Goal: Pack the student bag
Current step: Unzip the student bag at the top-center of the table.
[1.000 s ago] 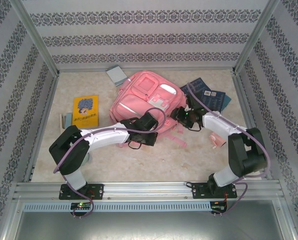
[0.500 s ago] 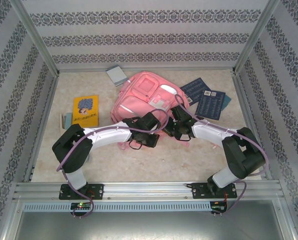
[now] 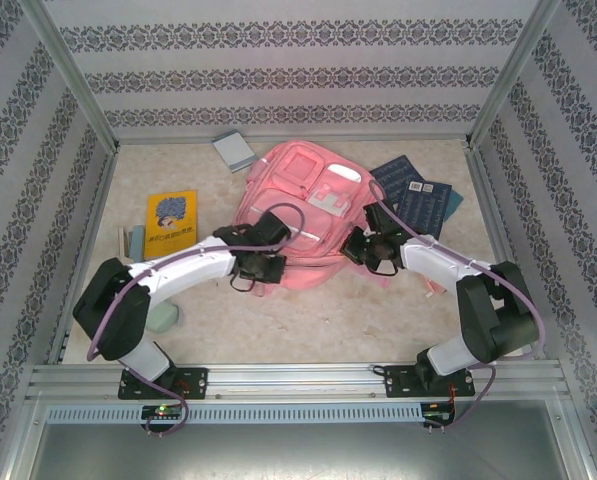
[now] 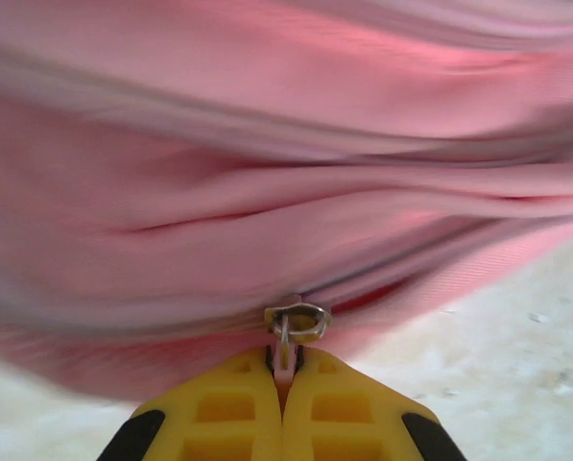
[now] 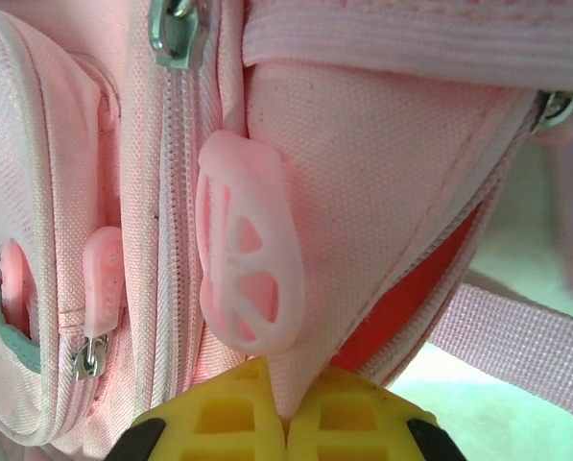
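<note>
The student bag [image 3: 300,195] is a large pink backpack lying flat in the middle of the table. My left gripper [image 3: 275,232] is at its near left edge. In the left wrist view the yellow fingers [image 4: 238,403] of the left gripper [image 4: 284,357] are shut on a pink zip pull hanging from a metal slider [image 4: 298,320]. My right gripper [image 3: 352,246] is at the bag's near right corner. The right gripper [image 5: 288,379] is shut on a fold of pink bag fabric [image 5: 363,173], beside an opened zip showing red lining [image 5: 411,307] and an oval pink rubber tag [image 5: 248,254].
A yellow book [image 3: 171,222] lies left of the bag, with small pale items [image 3: 133,240] beside it. A grey booklet [image 3: 232,150] sits at the back left. Dark blue books [image 3: 418,200] lie right of the bag. Patterned walls and metal posts ring the table.
My right gripper came in to the bag's near right corner and shut on its fabric. My left gripper moved left and away along the bag's edge with the zip pull.
</note>
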